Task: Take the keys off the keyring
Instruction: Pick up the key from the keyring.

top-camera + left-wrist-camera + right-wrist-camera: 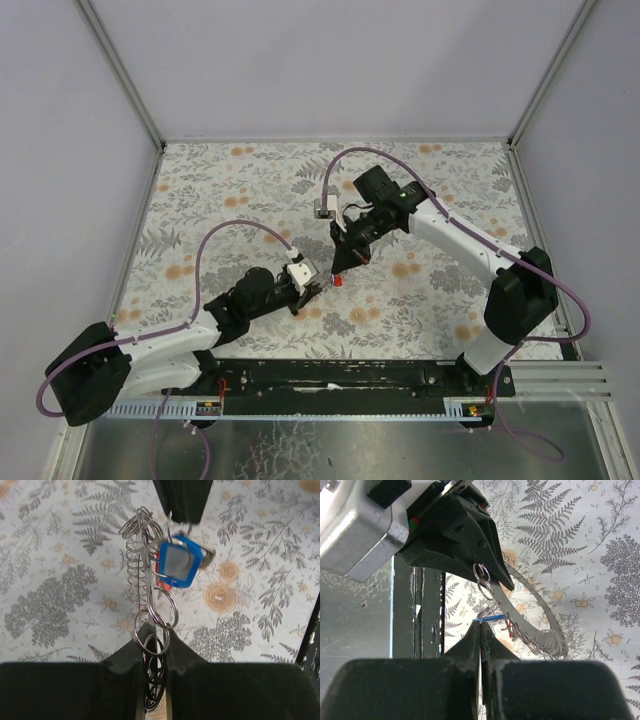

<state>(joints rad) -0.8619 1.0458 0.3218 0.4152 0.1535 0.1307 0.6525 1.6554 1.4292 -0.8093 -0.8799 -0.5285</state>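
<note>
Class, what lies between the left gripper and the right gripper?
In the left wrist view, the keyring, small split rings and the blue key span the gap from the left gripper up to the right gripper.

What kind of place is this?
Probably a robot test booth, not a home: plain white walls stand around a floral cloth, and a left arm and a right arm are bolted to a metal rail.

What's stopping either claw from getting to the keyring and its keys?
Nothing visible does. The left claw is shut on the keyring at its edge, and the right claw pinches the blue key hanging from it.
</note>
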